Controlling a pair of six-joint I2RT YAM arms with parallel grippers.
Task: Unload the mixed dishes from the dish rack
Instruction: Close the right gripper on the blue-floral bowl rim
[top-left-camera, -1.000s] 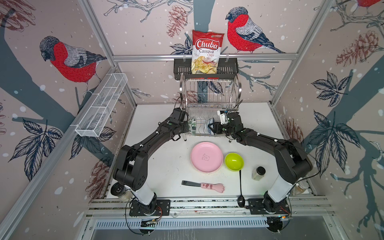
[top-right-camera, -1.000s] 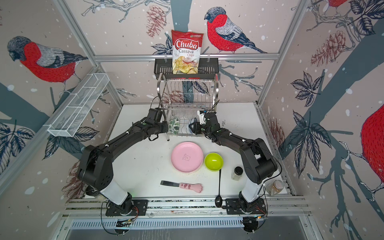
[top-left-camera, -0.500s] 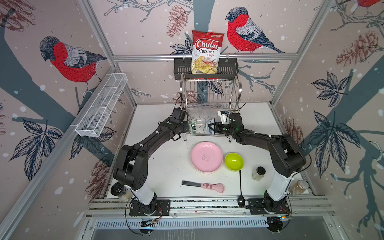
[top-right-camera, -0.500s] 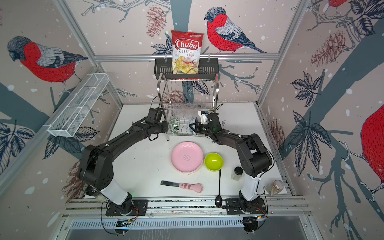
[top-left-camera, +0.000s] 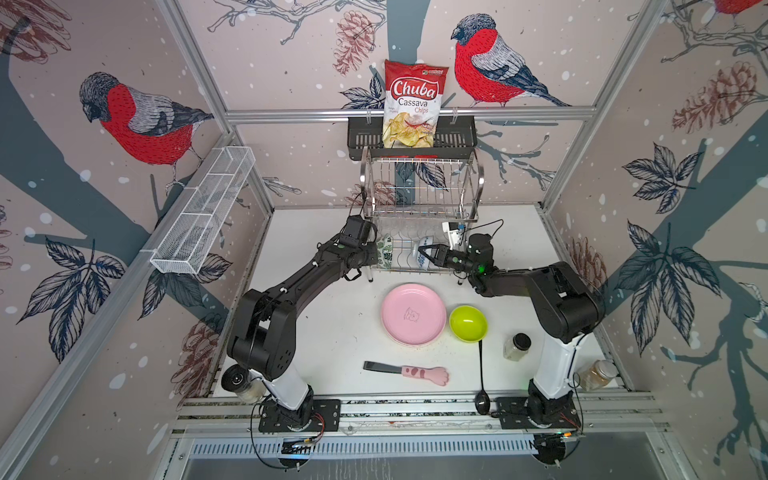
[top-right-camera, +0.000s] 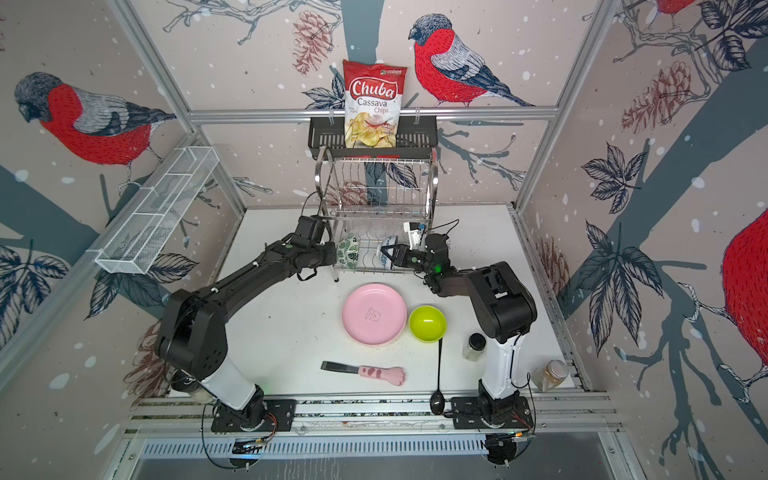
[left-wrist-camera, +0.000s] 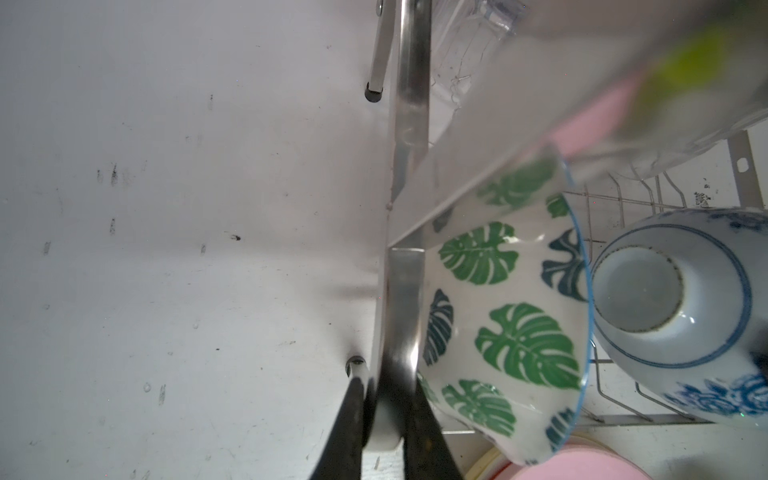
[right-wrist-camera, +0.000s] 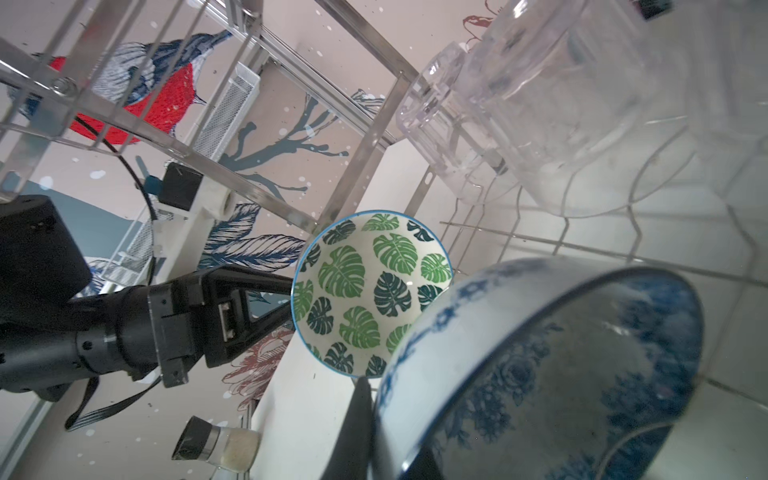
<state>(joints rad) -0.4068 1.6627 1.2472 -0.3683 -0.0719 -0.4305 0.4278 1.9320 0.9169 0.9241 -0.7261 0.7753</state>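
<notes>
on rack (top-left-camera: 419, 216), right jaws pinch blue-white bowl (right-wrist-camera: 540, 365)

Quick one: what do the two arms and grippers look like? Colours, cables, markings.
The left arm and right arm are matte black, with a white lowest link on black base plates. A small green light and loose black cables sit at each wrist. The left gripper and right gripper are black, with hollow triangular-frame fingers. No readable lettering.

Steel wire dish rack (left-wrist-camera: 409, 124): side bar pinched between left fingers (left-wrist-camera: 353, 428). Green-leaf bowl (left-wrist-camera: 507, 332) on edge just beside them. Blue-white bowl (right-wrist-camera: 540, 374) tilted, rim between right fingers (right-wrist-camera: 357, 419).
</notes>
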